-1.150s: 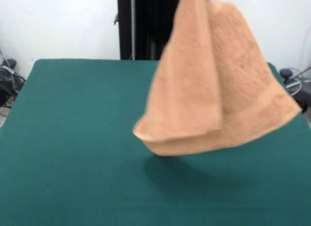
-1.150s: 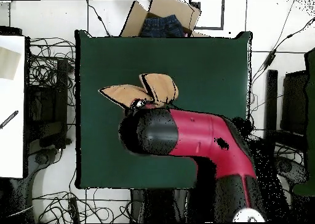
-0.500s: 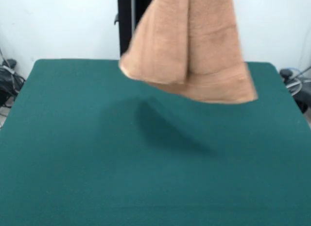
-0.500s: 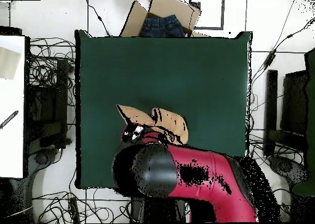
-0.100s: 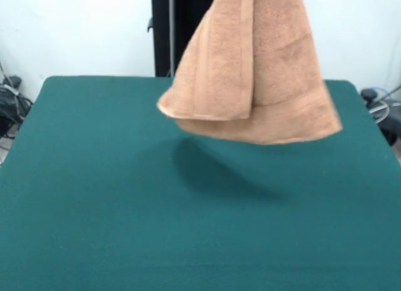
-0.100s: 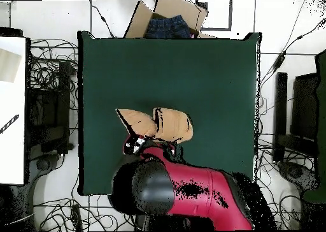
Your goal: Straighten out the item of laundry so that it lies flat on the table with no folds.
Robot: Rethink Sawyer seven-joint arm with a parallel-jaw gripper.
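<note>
The item of laundry [image 5: 254,72], a light orange-tan terry towel, hangs in the air above the table [image 5: 94,197]. It is folded double lengthwise, with a woven band near its lower edge. Its bottom corners swing clear of the green top and its shadow falls below. The top of the towel runs out of the front view, so the grip is hidden there. From overhead the towel [image 6: 156,124] shows as two tan lobes just beyond the red arm's wrist. My gripper [image 6: 145,142] is shut on the towel's upper part, mostly covered by the arm.
The red and black arm [image 6: 184,191] spans the table's near edge in the overhead view. A cardboard box with blue denim [image 6: 169,22] sits past the far edge. Cables lie on the floor around the table.
Over the last second the towel moved toward the robot's side. In the last half second it sank slightly and swung a little to the right in the front view.
</note>
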